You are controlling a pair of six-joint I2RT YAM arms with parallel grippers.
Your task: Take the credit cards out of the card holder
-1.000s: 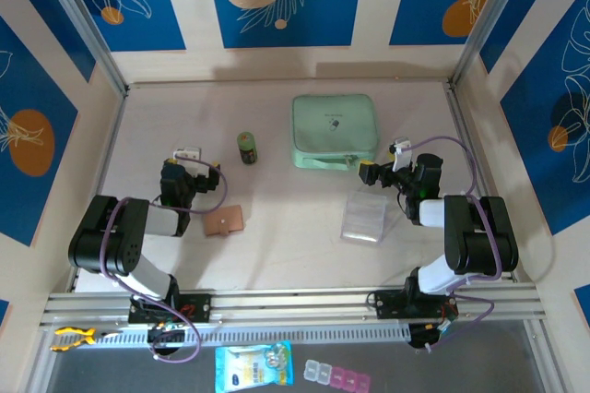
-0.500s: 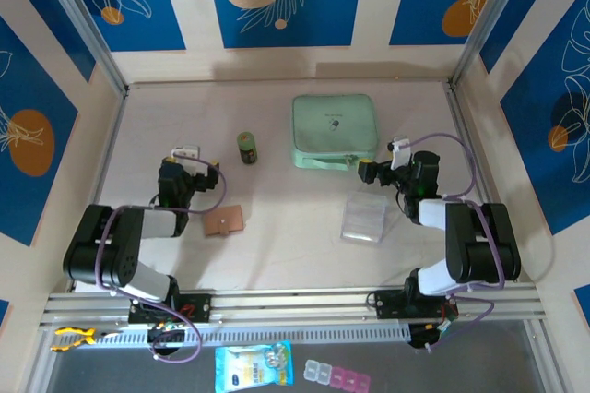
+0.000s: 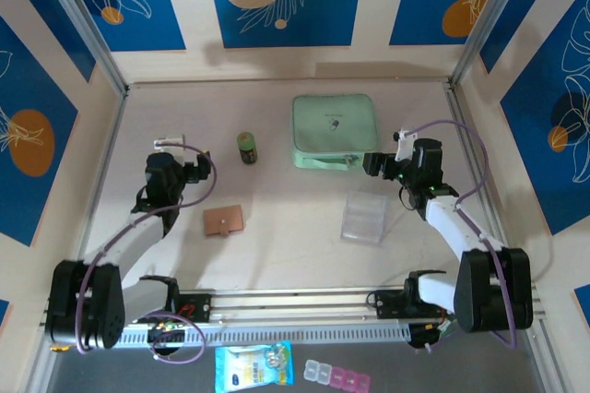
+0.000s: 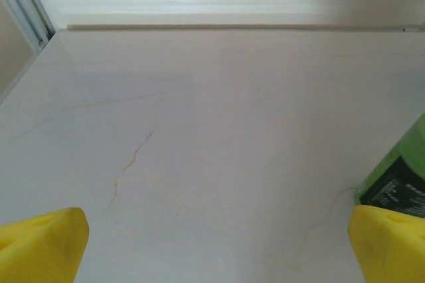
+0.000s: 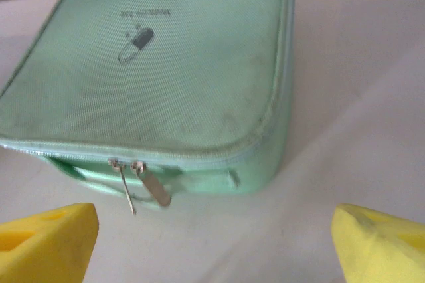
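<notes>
Objects: one card holder point(image 3: 224, 220), one case point(image 3: 335, 130), one packet point(image 3: 364, 217), one jar point(image 3: 247, 147)

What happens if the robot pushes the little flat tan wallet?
The flat tan leather-like card holder lies flat on the smooth pale table, so it would probably slide, not roll. It looks thin and soft, so it may bend or flop open when lifted.

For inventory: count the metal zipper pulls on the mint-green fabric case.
2, side by side, front of the mint-green fabric case: a thin metal pull, a wider metal pull. Others may be hidden.
</notes>
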